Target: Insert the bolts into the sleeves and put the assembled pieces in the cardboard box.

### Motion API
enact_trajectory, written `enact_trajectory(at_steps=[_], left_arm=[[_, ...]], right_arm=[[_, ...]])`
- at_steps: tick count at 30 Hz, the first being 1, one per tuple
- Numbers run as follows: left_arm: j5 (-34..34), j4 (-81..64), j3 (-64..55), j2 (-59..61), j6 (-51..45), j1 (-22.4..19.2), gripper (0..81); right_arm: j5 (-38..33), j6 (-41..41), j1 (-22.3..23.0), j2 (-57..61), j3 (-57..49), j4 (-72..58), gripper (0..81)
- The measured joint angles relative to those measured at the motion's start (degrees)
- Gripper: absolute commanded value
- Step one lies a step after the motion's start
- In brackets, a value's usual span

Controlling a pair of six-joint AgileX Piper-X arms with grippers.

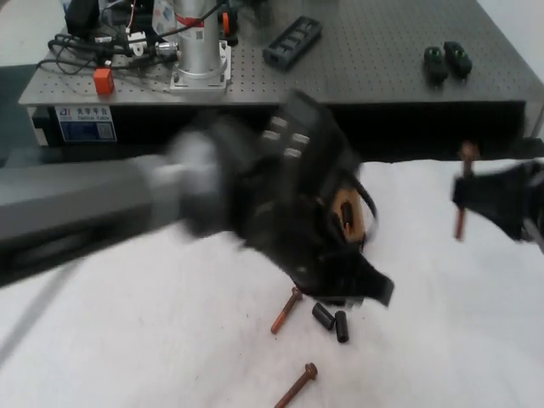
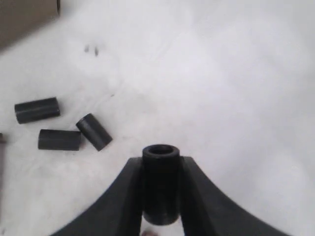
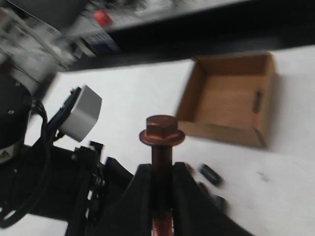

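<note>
Bright, diffuse light throughout; the white cloth (image 1: 442, 340) glares almost featureless; only faint, soft shadows hug the loose sleeves (image 2: 59, 139); the front face of the far tabletop (image 1: 382, 68) is dark.

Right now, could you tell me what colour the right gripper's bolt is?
The bolt is copper-brown, clearest in the right wrist view.

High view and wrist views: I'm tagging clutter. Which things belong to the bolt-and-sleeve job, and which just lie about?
Job: held sleeve, held bolt, loose sleeves, loose bolts, cardboard box.
Lying about: orange block, black tray, cables, metal post.
</note>
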Motion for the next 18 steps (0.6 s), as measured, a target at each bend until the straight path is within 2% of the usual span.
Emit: enact_trajectory(at_steps=[4, 9, 18], left_arm=[[3.4, -14.8, 10.4, -8.7, -2.3, -0.1, 0.6], [3.7, -24.7, 14.8, -15.2, -4.6, -0.1, 0.6], [3.3, -26.3, 15.2, -16.1, -4.6, 0.0, 0.6]], right_arm=[[-1.8, 11.0, 8.9, 0.9, 1.7, -17.6, 0.0], [1.0, 12.5, 14.9, 3.1, 1.9, -21.6, 0.0], [2.0, 12.5, 17.4, 3.3, 2.1, -20.2, 0.0]])
